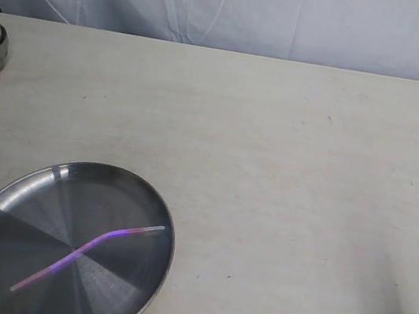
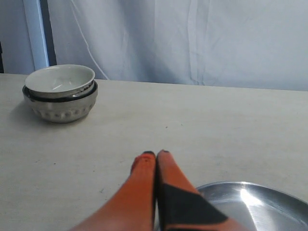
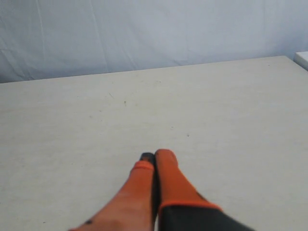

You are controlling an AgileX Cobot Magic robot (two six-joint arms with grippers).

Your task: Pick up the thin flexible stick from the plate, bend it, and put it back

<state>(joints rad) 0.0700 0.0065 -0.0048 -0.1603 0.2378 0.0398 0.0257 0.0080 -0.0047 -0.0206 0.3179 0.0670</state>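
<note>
No readable txt, labels or nos. anywhere.

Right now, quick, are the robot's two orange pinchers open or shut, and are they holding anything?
Left orange gripper: jaws closed, holding nothing.
Right orange gripper: jaws closed, holding nothing.

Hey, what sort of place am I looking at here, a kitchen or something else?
Probably a staged robot test bench, not a kitchen: a pale tabletop, a white cloth backdrop hung behind it, and a steel plate with a bent stick, plus stacked bowls.
</note>
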